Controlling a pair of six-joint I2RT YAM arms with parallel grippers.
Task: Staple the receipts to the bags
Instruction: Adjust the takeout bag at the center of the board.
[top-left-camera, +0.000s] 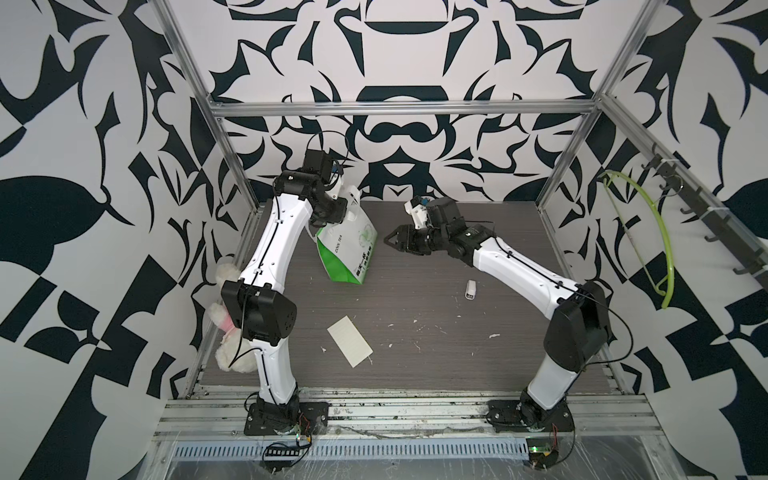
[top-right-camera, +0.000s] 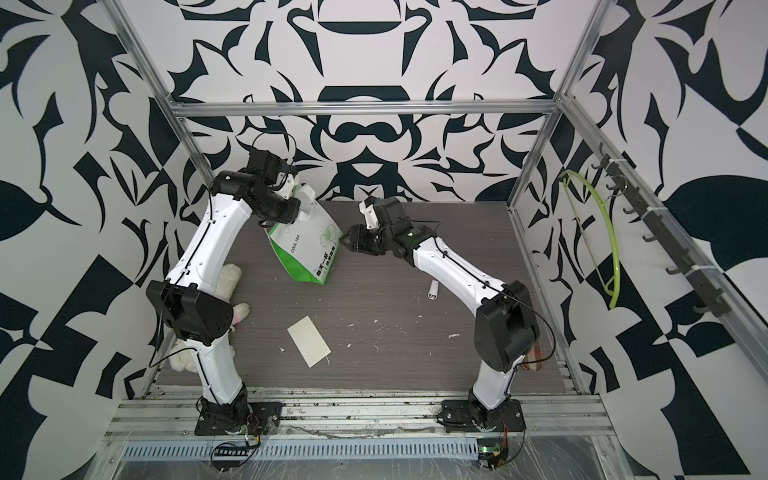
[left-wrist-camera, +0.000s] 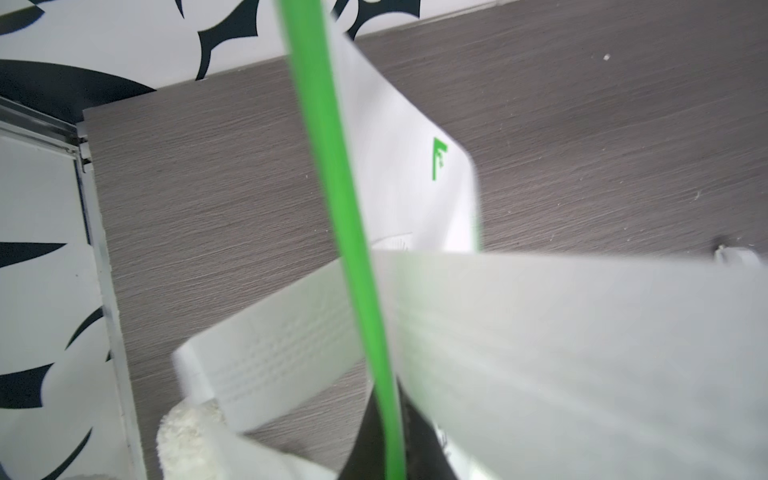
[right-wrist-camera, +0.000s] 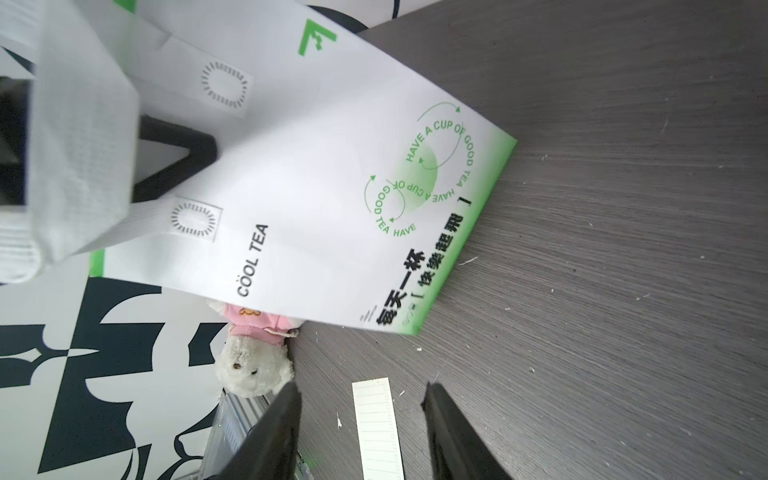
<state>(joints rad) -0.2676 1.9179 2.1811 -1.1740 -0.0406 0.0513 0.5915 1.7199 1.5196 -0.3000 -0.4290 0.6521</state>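
Note:
The white bag (top-left-camera: 351, 249) (top-right-camera: 305, 249) (right-wrist-camera: 332, 187) with green base, "COOL TEA" print and white loop handles (left-wrist-camera: 291, 340) hangs tilted over the back left of the table. My left gripper (top-left-camera: 322, 226) (top-right-camera: 270, 224) (left-wrist-camera: 388, 449) is shut on its top edge; the green edge runs between the black jaws. My right gripper (top-left-camera: 388, 240) (top-right-camera: 343, 239) (right-wrist-camera: 361, 399) stands open beside the bag's right edge, nothing between its fingers. The cream receipt (top-left-camera: 350, 341) (top-right-camera: 308, 340) (right-wrist-camera: 376, 428) lies flat on the table near the front.
A small white stapler (top-left-camera: 470, 289) (top-right-camera: 433, 289) lies on the table under the right arm. A white plush toy (top-left-camera: 230, 324) (top-right-camera: 226, 278) (right-wrist-camera: 253, 365) sits at the table's left edge. A green hanger (top-left-camera: 648, 241) hangs on the right wall. Paper scraps dot the dark table (top-left-camera: 415, 311).

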